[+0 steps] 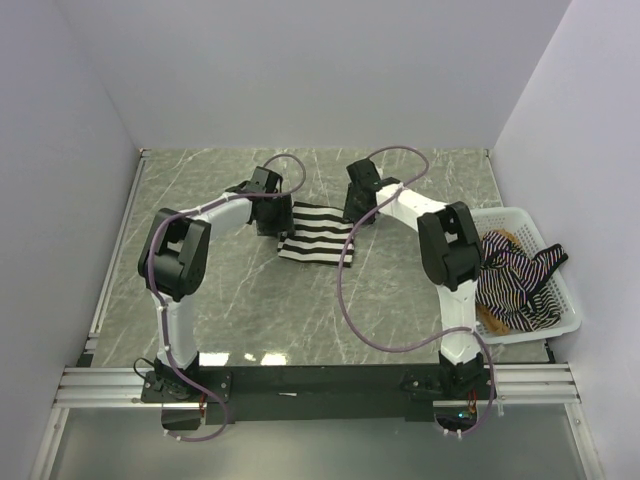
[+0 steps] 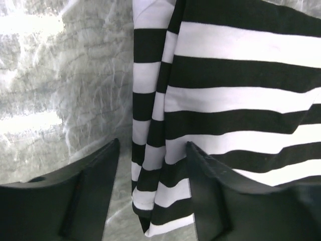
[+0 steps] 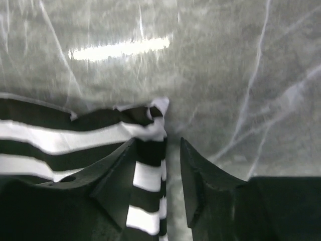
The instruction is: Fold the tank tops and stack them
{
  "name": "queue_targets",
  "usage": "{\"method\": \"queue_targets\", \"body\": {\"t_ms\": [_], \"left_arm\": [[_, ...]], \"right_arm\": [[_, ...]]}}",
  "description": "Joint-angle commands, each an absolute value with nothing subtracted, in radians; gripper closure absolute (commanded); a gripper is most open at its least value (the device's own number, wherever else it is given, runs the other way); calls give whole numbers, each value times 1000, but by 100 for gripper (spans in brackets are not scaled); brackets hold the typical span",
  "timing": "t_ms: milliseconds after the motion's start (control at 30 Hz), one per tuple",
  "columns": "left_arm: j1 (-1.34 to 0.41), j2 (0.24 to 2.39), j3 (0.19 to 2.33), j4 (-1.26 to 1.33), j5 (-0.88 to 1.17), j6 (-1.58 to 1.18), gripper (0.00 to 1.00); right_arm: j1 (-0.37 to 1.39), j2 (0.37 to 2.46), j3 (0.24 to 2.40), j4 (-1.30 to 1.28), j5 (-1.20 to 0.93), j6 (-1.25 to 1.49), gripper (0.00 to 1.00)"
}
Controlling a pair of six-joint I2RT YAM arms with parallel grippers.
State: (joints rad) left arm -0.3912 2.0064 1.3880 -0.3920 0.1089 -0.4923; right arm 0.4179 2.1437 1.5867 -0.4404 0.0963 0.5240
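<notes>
At centre of the surface (image 1: 250, 290), left end effector (image 2: 152, 143) at 9 o'clock and right end effector (image 3: 158, 140) at 3 o'clock straddle the striped tank top (image 1: 318, 232), jaws parted, nothing gripped, probably to square its fold

- Bold-striped top (image 1: 318, 235): side edges hidden beneath left arm (image 1: 262, 205) and right arm (image 1: 365, 200); left wrist view crops it.
- Tan-brown top (image 1: 500, 238): mostly buried under thin-striped top (image 1: 520, 280) in the basket (image 1: 566, 300).

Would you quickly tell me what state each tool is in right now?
Left tool: open, straddling the striped tank top's edge, not gripping.
Right tool: open, holding nothing, the top's corner beside it.
</notes>
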Motion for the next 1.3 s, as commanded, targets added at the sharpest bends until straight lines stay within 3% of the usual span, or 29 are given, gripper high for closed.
{"method": "queue_targets", "body": {"t_ms": [0, 200, 333, 400, 800, 1267], "left_arm": [[-394, 2036, 1379, -385, 120, -497, 40], [-405, 2037, 1373, -405, 95, -497, 60], [-408, 2025, 1376, -486, 3, -499, 92], [-408, 1994, 1356, -518, -63, -494, 99], [-260, 1772, 1046, -679, -451, -520, 100], [-120, 1737, 1092, -776, -846, -247, 100]], "right_arm": [[413, 2036, 1572, -422, 66, 508, 50], [413, 1922, 1600, -460, 84, 505, 45], [413, 1795, 1528, -437, 80, 521, 44], [414, 1750, 1452, -404, 77, 534, 44], [478, 1479, 1034, -180, 14, 604, 44], [591, 1496, 948, -106, 14, 641, 45]]}}
